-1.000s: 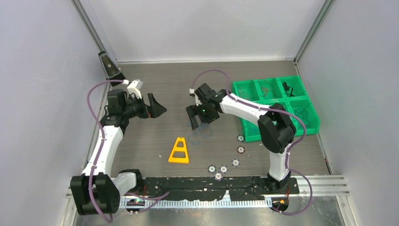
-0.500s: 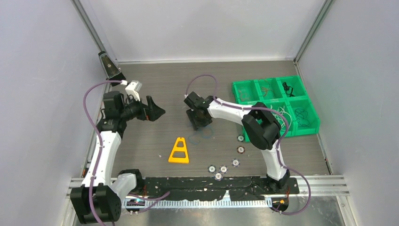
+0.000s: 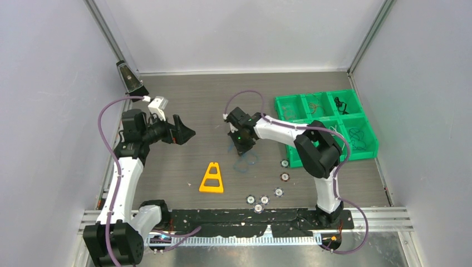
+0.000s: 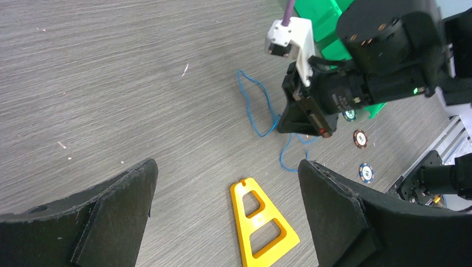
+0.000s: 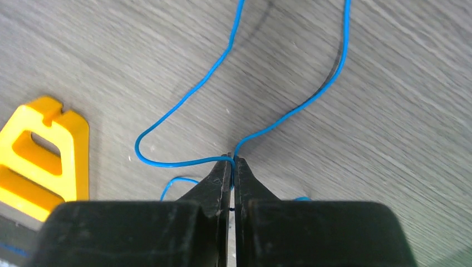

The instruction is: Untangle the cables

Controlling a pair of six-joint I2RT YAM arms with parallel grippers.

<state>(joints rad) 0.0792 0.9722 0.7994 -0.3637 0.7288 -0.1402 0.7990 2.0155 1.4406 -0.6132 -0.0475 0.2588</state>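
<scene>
One blue cable (image 5: 183,162) pinched at a bend between the tightly closed tips of the right gripper (image 5: 232,161), low over the table (image 5: 389,111). Two sides of one loop running away ahead of those tips, a short curl trailing back beneath them, a yellow triangle (image 5: 77,156) off to one side. Left gripper (image 4: 227,167) spread wide and holding nothing, raised off the table, facing the same strand well ahead of its fingers.

Probably partway through drawing this single strand out flat. No knot plainly visible, though any crossing under the right fingers is hidden. Next, most likely: a slow drag or lift to open the loop, then the right gripper letting go of the cable. Green tray (image 3: 339,114) off to the side of the right gripper, contents too small to tell.
</scene>
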